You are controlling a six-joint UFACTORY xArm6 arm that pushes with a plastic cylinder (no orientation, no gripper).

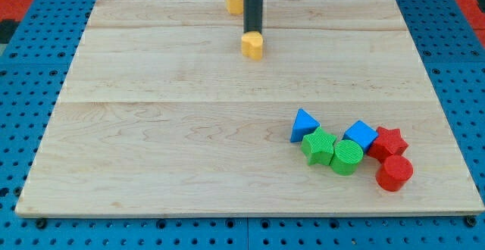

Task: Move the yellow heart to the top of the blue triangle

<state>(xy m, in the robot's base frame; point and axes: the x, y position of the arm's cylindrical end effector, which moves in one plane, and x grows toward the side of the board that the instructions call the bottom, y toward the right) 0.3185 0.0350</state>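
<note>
A yellow heart (252, 45) lies near the view's top, a little right of centre. My tip (251, 33) stands at the heart's upper edge, touching or nearly touching it. The blue triangle (303, 123) sits at the lower right of the wooden board (151, 129), far below and right of the heart. The dark rod comes down from the view's top edge.
A second yellow block (234, 0) lies at the board's top edge, left of the rod. Around the blue triangle cluster a green star-like block (319, 145), a green cylinder (346, 157), a blue cube (361, 135), a red star (388, 142) and a red cylinder (394, 173).
</note>
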